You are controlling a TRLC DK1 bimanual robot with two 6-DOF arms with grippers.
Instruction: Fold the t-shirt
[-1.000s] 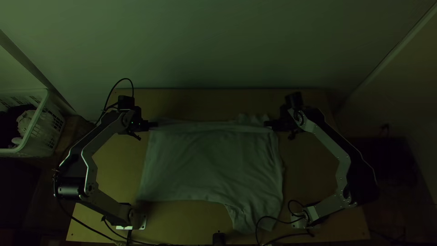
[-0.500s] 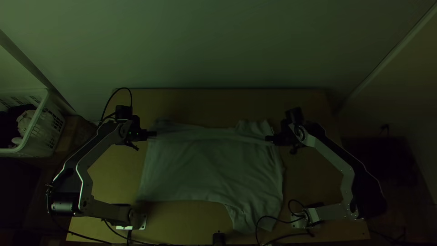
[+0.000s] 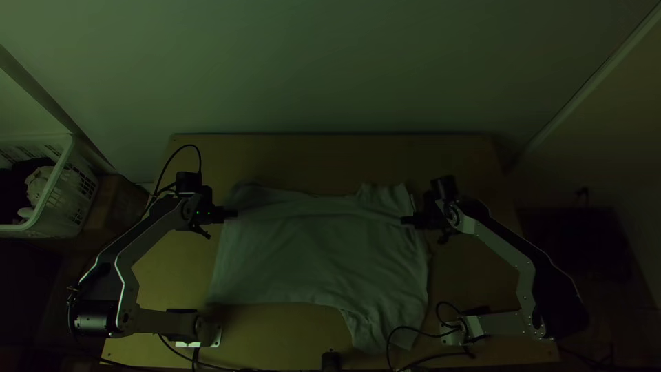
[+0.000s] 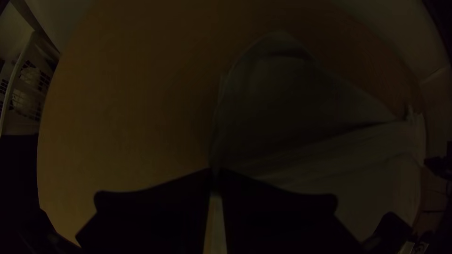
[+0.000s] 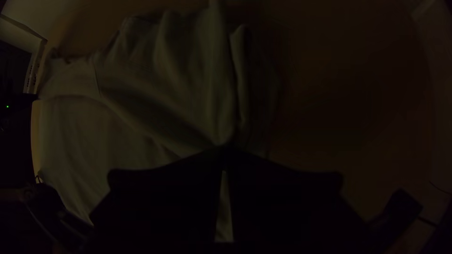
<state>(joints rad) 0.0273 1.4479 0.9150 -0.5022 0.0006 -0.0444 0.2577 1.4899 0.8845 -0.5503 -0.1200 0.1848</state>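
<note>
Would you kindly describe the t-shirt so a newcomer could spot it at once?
Start at the wooden table. The t-shirt lies on it, a broad, pale, creased cloth; unlike the pale bundle in the basket, it is pinched by the left claw and right claw.

Your left arm [image 3: 150,242] bends up from the top view's lower left, your right arm [image 3: 506,249] from its lower right. Your left gripper [image 3: 233,214] and right gripper [image 3: 406,220] point inward, both clamped closed.
</note>
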